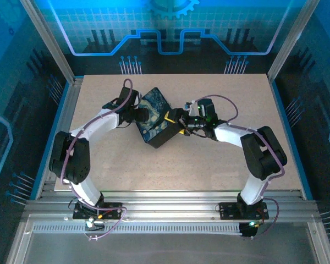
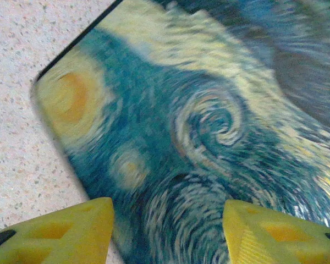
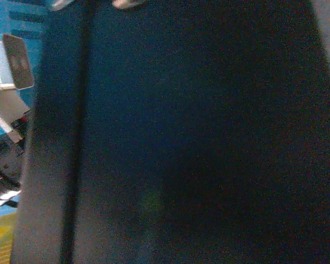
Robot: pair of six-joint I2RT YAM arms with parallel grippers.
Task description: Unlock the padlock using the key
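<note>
The overhead view was evenly lit, with blue glow at its upper edges. The painted box lid point(image 2: 209, 110) looked motion-blurred; the right wrist view was dark and grainy.

No legible txt, labels or nos. anywhere.

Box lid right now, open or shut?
Shut. From above, the swirl-painted lid sits flat on the black box, with no gap showing along its edges.

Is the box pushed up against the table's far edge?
No, the box sits near the middle of the table, with bare surface showing beyond it in the top view.
</note>
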